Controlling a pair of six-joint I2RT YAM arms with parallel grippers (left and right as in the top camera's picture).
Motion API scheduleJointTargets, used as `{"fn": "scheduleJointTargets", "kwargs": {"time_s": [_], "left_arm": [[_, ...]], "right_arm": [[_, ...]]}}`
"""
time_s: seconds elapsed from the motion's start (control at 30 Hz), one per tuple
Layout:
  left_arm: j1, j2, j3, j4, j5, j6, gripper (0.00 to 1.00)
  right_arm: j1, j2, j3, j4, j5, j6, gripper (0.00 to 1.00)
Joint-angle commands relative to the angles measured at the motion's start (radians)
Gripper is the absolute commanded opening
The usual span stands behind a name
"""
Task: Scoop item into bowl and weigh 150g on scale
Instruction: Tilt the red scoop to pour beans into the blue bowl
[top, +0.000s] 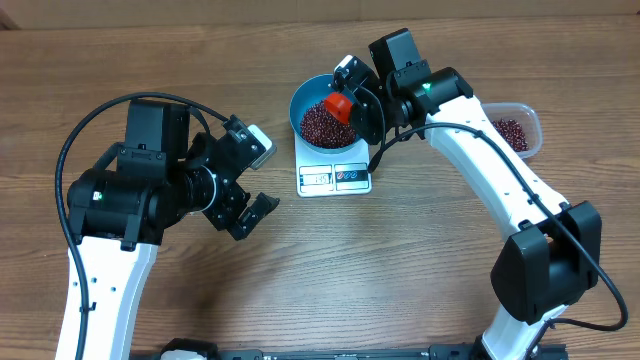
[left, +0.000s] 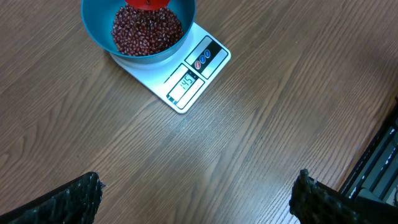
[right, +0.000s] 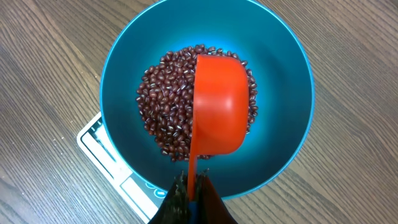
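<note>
Bright blue bowl (right: 286, 81), dark red-brown beans (right: 165, 112) and an orange-red scoop (right: 217, 106) inside it; white scale (left: 152, 74) beneath (red and blue buttons (left: 202, 57)); brown wood-grain surface (left: 261, 137).

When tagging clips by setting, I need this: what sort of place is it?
Probably a robotics lab bench, not a kitchen: robot arms at a wood-grain table, with a scale, blue bowl of beans, red scoop and clear tub.

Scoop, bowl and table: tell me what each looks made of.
The scoop: smooth plastic by its look, one even orange-red with a soft sheen. The bowl: likely plastic too, uniform bright blue, dull gloss; glazed ceramic cannot be ruled out. The table: wood or wood-look laminate; grain lines show, but not which.
</note>
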Motion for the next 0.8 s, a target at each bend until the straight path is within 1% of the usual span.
{"fn": "scheduleJointTargets", "kwargs": {"time_s": [0.0, 0.57, 0.7, 0.77], "left_arm": [[0.004, 0.002, 0.014, 0.0, 0.015, 0.022, 1.0], [0.004, 0.002, 0.014, 0.0, 0.015, 0.022, 1.0], [0.004, 0.002, 0.014, 0.0, 0.015, 0.022, 1.0], [0.004, 0.002, 0.014, 0.0, 0.015, 0.022, 1.0]], "right_arm": [[0.008, -0.034, 0.033, 0.01, -0.008, -0.008, 0.04], [0.006, -0.034, 0.033, 0.037, -0.033, -0.009, 0.04], [0.015, -0.034, 0.033, 0.039, -0.016, -0.083, 0.04], [0.018, -0.034, 0.033, 0.043, 0.032, -0.082, 0.04]]}}
